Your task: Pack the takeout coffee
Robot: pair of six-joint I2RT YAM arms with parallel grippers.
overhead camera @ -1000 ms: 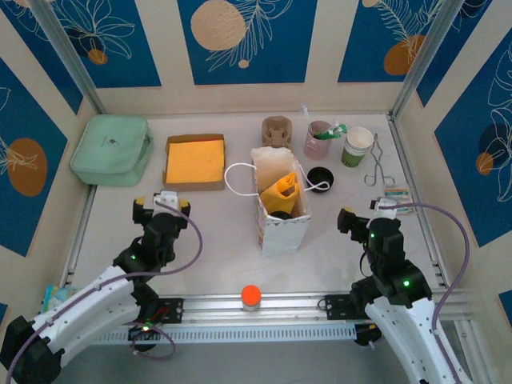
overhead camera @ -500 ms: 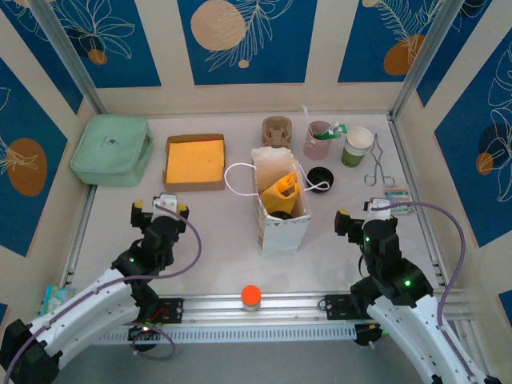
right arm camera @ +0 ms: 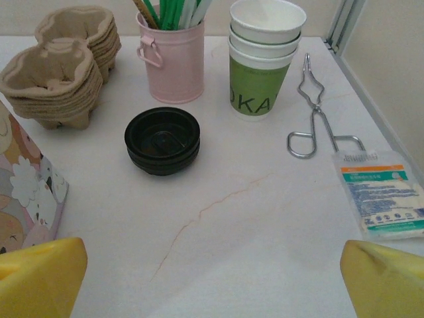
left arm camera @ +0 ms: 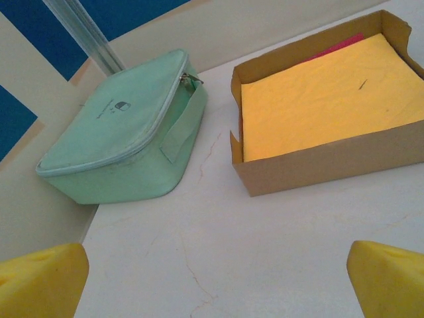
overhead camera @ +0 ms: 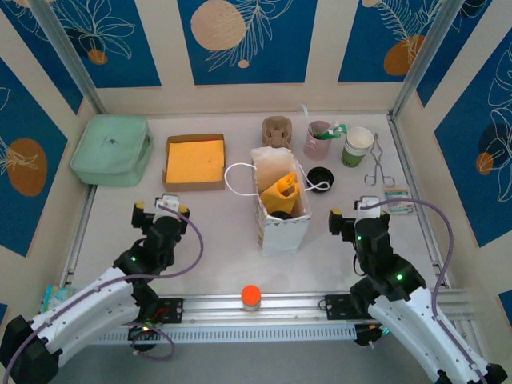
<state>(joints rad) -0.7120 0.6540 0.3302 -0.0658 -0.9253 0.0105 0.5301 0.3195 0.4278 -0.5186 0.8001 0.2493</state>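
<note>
Yellow left fingers [left arm camera: 40, 281] and right fingers [right arm camera: 40, 275] hang spread and empty above the table [overhead camera: 216, 240]. Between them, the paper bag [overhead camera: 282, 234] stands upright with what looks like the takeout coffee [overhead camera: 279, 214] inside (just a dark lid peeking out). Packing seems done, with nothing obvious left.

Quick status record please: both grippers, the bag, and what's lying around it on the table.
left gripper: open, empty, facing mint pouch and cardboard box
right gripper: open, empty, facing black lids
paper bag: upright, table centre; yellow item inside over something dark, cannot tell what
back right: pulp carriers, pink cup, green cup stack, tongs
</note>
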